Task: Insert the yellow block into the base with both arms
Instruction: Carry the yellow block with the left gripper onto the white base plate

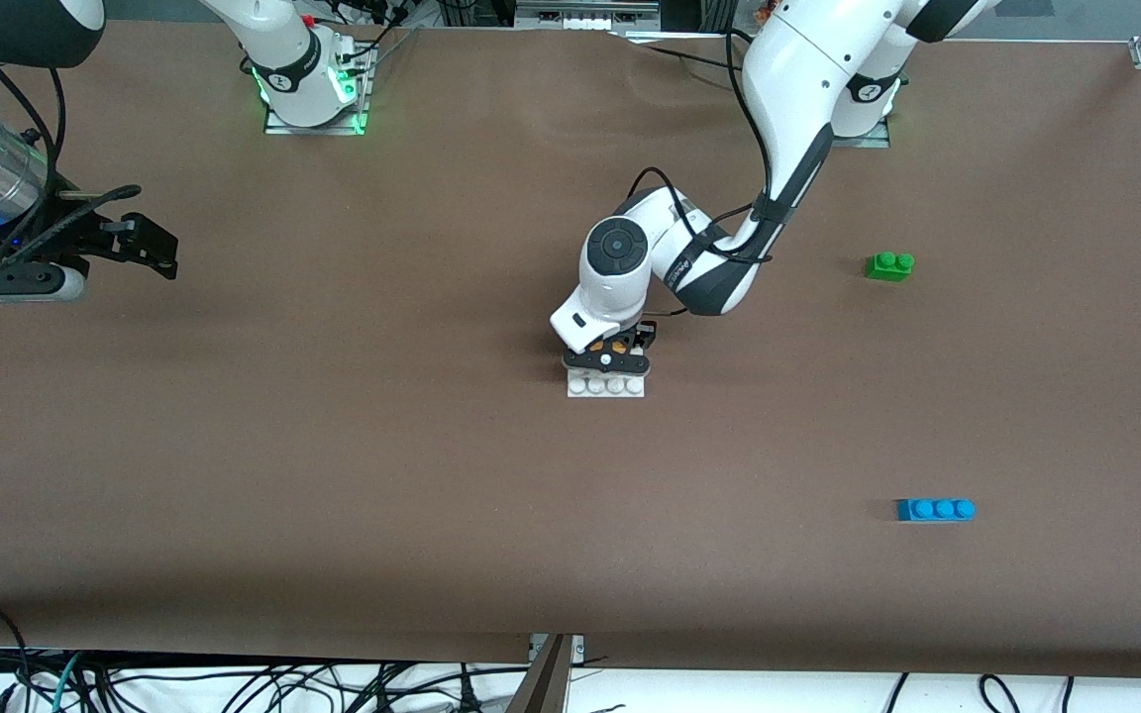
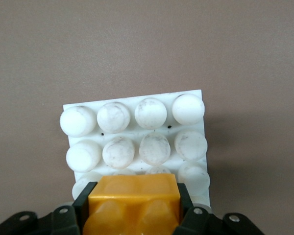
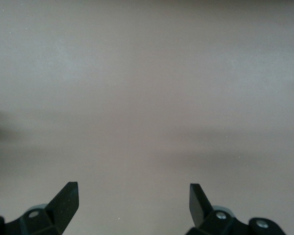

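Observation:
The white studded base (image 1: pixel 606 384) lies at the middle of the table. My left gripper (image 1: pixel 613 355) is right over it, shut on the yellow block (image 1: pixel 616 348), which shows only as a sliver there. In the left wrist view the yellow block (image 2: pixel 134 203) sits between the black fingers (image 2: pixel 83 200) over the base's (image 2: pixel 137 129) row of studs closest to the gripper; I cannot tell whether it touches them. My right gripper (image 1: pixel 150 243) is open and empty, waiting above the table at the right arm's end; its wrist view shows its fingertips (image 3: pixel 68 196) over bare table.
A green two-stud brick (image 1: pixel 889 265) lies toward the left arm's end of the table. A blue three-stud brick (image 1: pixel 935 509) lies nearer to the front camera at the same end. Cables hang below the table's front edge.

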### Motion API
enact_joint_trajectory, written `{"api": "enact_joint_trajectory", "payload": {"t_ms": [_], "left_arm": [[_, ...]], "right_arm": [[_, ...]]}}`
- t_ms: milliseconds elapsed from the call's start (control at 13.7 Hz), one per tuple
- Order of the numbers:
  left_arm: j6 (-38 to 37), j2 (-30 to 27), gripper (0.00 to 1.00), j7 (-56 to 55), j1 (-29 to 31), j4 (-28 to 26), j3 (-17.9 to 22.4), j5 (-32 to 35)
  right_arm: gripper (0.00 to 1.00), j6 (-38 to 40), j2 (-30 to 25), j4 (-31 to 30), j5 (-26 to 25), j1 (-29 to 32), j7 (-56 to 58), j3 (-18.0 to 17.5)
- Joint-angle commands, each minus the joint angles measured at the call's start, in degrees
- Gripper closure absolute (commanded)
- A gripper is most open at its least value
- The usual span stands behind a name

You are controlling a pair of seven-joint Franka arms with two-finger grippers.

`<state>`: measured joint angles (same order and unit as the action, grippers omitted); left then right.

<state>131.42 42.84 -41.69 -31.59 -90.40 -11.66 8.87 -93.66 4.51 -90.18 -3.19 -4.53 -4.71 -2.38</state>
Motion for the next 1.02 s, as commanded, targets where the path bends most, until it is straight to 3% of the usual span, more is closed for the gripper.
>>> {"api": "enact_joint_trajectory", "payload": {"t_ms": [0,656,728,801,947], "left_arm": [[-0.38,1.72,0.74,-1.73,-1.02,1.72,0.41,1.5],[1.29,2.43,0.74,-4.36,-1.02,1.72,0.32,1.24],[1.38,2.52,0.57,-4.63,-0.93,1.81,0.32,1.33],[1.3,2.43,0.05,-4.72,-0.93,1.81,0.32,1.41],[1.29,2.08,0.0,-4.63,-0.67,1.81,0.32,1.33]], "right_arm": [[0.0,0.15,-0.11,0.35,-0.15,0.57,-0.65,-0.52],[0.0,0.06,-0.11,0.35,-0.15,0.57,-0.65,-0.52],[0.0,0.15,-0.11,0.35,-0.15,0.57,-0.65,-0.52],[0.0,0.06,-0.11,0.35,-0.15,0.57,-0.65,-0.52],[0.0,-0.03,-0.11,0.35,-0.15,0.48,-0.65,-0.52]]}}
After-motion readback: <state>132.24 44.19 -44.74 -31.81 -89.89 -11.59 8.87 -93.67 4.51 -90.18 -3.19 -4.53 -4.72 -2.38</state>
